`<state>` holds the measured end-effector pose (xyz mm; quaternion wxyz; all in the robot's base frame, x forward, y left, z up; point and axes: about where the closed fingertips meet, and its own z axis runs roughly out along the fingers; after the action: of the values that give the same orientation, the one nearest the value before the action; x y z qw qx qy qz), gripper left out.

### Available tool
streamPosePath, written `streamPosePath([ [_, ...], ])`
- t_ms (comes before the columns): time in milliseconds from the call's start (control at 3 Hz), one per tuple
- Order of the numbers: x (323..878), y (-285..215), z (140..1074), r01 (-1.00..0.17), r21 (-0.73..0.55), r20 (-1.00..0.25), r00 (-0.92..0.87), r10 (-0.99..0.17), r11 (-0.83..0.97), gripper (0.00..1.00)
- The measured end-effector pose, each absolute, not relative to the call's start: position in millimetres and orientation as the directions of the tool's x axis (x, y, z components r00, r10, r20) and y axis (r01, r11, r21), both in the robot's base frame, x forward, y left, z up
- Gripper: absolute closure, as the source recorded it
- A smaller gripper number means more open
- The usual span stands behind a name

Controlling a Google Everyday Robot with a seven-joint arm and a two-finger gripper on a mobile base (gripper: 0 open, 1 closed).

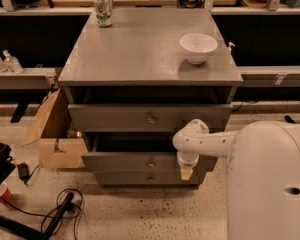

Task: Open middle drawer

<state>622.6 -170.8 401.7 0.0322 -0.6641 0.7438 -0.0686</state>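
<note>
Middle drawer point(135, 162) runs left-right, facing camera; gripper point(186, 173) at its front, grip unclear.

Grey painted surface point(140, 49), flat, no pattern. The middle drawer point(122, 161) has the same grey, with a brass knob. White bowl point(198, 46). The can point(103, 10) is pale with green print. The tool point(186, 173), pale tan under a white arm, is at the drawer front's right end. Beige floor point(140, 209), dark-speckled.
</note>
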Motion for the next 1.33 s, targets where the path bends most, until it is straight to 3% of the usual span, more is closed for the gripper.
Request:
streamPosePath([
  [333, 622.5, -170.8, 401.6, -0.983, -0.145, 0.043, -0.116, -0.992, 0.108, 0.00],
  [1000, 626.6, -173.4, 412.3, -0.990, -0.106, 0.040, -0.097, -0.994, 0.093, 0.00],
  [1333, 624.9, -172.5, 404.0, -0.993, -0.086, 0.025, -0.082, -0.996, 0.079, 0.25],
])
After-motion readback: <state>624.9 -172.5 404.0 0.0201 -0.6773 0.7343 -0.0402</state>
